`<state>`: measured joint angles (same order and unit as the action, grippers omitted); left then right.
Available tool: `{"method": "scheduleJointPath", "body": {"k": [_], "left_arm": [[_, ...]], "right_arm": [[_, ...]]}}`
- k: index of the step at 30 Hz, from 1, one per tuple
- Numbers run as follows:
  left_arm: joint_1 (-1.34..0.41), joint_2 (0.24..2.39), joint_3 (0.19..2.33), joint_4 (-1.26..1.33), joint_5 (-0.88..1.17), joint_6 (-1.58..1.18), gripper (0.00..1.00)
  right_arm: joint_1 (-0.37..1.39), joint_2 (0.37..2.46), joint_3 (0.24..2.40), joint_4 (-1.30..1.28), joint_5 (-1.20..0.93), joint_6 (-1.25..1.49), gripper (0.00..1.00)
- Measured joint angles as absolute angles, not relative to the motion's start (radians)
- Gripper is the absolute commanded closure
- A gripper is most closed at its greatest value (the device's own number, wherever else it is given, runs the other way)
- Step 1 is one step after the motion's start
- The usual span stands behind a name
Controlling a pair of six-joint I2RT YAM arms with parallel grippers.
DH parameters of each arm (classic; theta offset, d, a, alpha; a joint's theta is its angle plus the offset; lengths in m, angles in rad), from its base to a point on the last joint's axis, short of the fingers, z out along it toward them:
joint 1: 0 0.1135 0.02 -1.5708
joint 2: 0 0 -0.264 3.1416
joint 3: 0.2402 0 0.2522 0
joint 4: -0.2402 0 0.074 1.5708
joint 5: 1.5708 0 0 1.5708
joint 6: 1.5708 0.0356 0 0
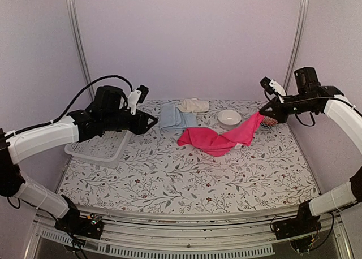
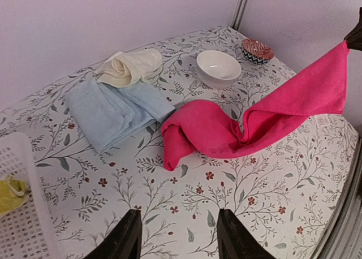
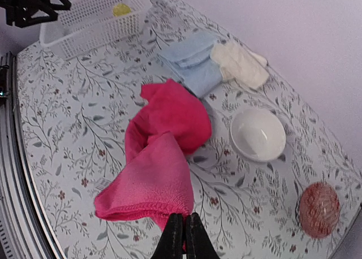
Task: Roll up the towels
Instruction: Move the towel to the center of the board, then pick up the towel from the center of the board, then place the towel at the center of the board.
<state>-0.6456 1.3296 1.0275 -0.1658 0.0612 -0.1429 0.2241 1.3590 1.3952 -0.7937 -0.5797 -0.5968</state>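
A hot pink towel [image 1: 212, 139] lies crumpled mid-table, and one corner is lifted up to the right. My right gripper [image 1: 266, 115] is shut on that corner [image 3: 184, 218] above the table. A folded light blue towel [image 2: 113, 109] lies at the back, with a loosely rolled cream towel [image 2: 130, 67] against its far side. A yellow-green towel [image 3: 120, 9] sits in the white basket [image 1: 99, 149]. My left gripper [image 2: 179, 214] hovers open over bare cloth, short of the pink towel [image 2: 215, 129], with nothing between its fingers.
A white bowl [image 1: 229, 117] stands behind the pink towel. A small patterned bowl [image 2: 257, 50] sits at the back right, near my right gripper. The basket stands at the left edge of the table. Floral covering [image 1: 186, 180] spans the table.
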Motion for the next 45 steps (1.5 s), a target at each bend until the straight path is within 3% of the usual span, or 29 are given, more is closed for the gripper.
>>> {"method": "scheduleJointPath", "body": {"k": [4,7,12,21,23,26,29,32,38,42,45], "left_arm": [[-0.652,1.446,1.030,-0.121,0.174,-0.210,0.55],[-0.662,1.596,1.094,-0.145,0.217,-0.249,0.58],[-0.670,1.879,1.343,-0.212,0.236,-0.292,0.55],[-0.670,2.229,1.685,-0.309,0.147,-0.285,0.58],[-0.669,2.259,1.694,-0.324,0.134,-0.285,0.66],[-0.670,2.289,1.713,-0.342,0.118,-0.277,0.68],[-0.669,2.331,1.777,-0.364,0.093,-0.268,0.89],[-0.669,2.341,1.801,-0.366,0.078,-0.238,1.00],[-0.669,2.247,1.770,-0.395,0.028,-0.167,1.00],[-0.674,1.966,1.648,-0.387,-0.004,-0.098,1.00],[-0.694,1.720,1.518,-0.340,0.006,-0.073,0.97]], "right_arm": [[0.096,1.229,1.122,-0.778,-0.482,-0.636,0.97],[0.076,1.258,1.024,-0.787,-0.409,-0.649,0.97],[0.057,1.332,0.994,-0.804,-0.366,-0.642,0.97],[0.050,1.363,0.978,-0.737,-0.332,-0.605,0.97],[0.049,1.363,0.978,-0.721,-0.330,-0.596,0.97],[0.049,1.368,0.982,-0.700,-0.329,-0.584,0.97],[0.049,1.393,1.003,-0.688,-0.329,-0.572,0.97],[0.049,1.428,1.029,-0.680,-0.333,-0.560,0.98],[0.008,1.506,1.229,-0.723,-0.384,-0.524,0.98],[-0.110,1.496,1.384,-0.710,-0.434,-0.493,0.97],[-0.179,1.449,1.345,-0.703,-0.440,-0.520,0.91]]}}
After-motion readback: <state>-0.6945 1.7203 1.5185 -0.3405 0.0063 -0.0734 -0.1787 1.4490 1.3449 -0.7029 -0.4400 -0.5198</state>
